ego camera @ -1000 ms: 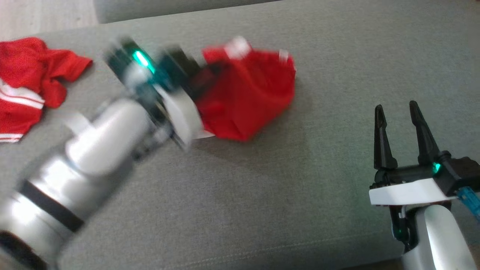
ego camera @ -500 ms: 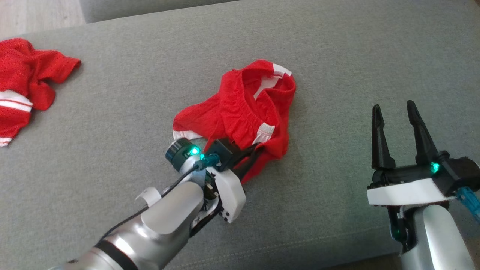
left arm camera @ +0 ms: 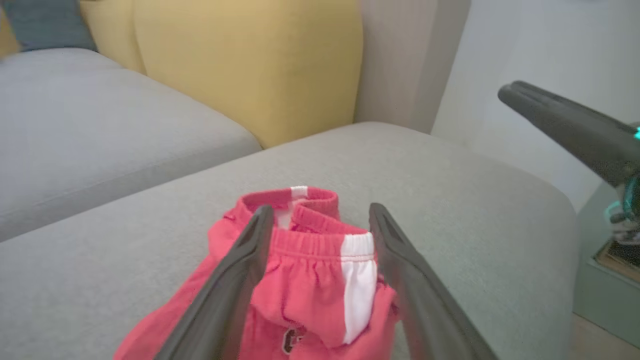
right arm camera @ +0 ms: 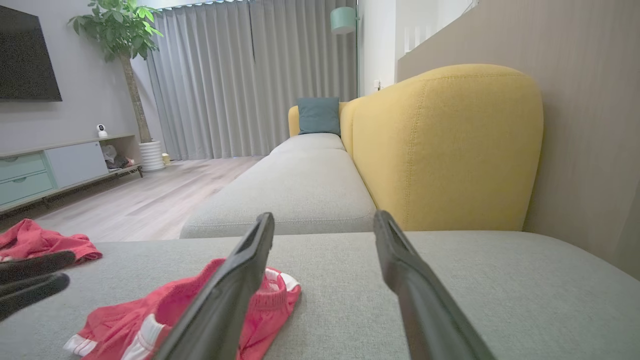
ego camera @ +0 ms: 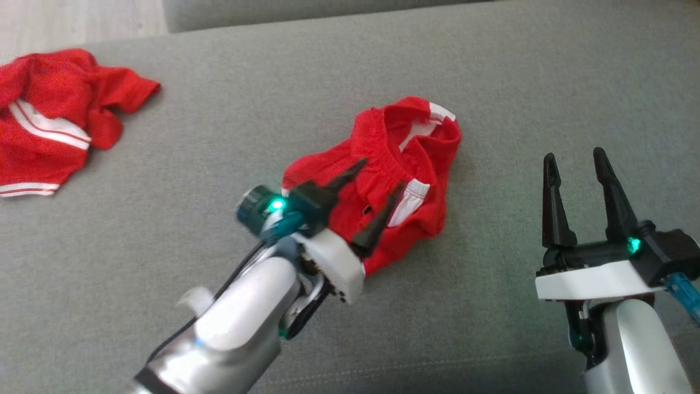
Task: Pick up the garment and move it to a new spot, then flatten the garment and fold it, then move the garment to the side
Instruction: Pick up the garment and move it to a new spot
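From the head view, a crumpled pair of red shorts [ego camera: 377, 143] with white side stripes lies near the middle of a grey sofa seat [ego camera: 273, 82]. The left gripper [ego camera: 383, 174] reaches in from the lower left. Its two dark fingers are spread wide above the near part of the shorts, so the jaws are open with nothing between them. The right gripper [ego camera: 574, 156] stands well apart at the lower right with its fingers pointing up the view. Its jaws are also wide open and empty, over bare cushion. A second red garment [ego camera: 49, 131], white-striped too, lies bunched at the seat's far left.

The left wrist view looks along the open fingers and shows detail the head view lacks. The shorts' elastic waistband sits between the two fingertips. A white stripe runs down just beside the right-hand finger, and part of a dark printed mark shows low on the cloth. Whether the fingers touch the fabric cannot be told. A yellow backrest [left arm camera: 250, 65] rises behind.

The right wrist view takes in the room beyond: a wood floor [right arm camera: 150, 200], grey curtains [right arm camera: 225, 75] and a potted plant [right arm camera: 120, 30]. The shorts lie low and left of its own fingers.
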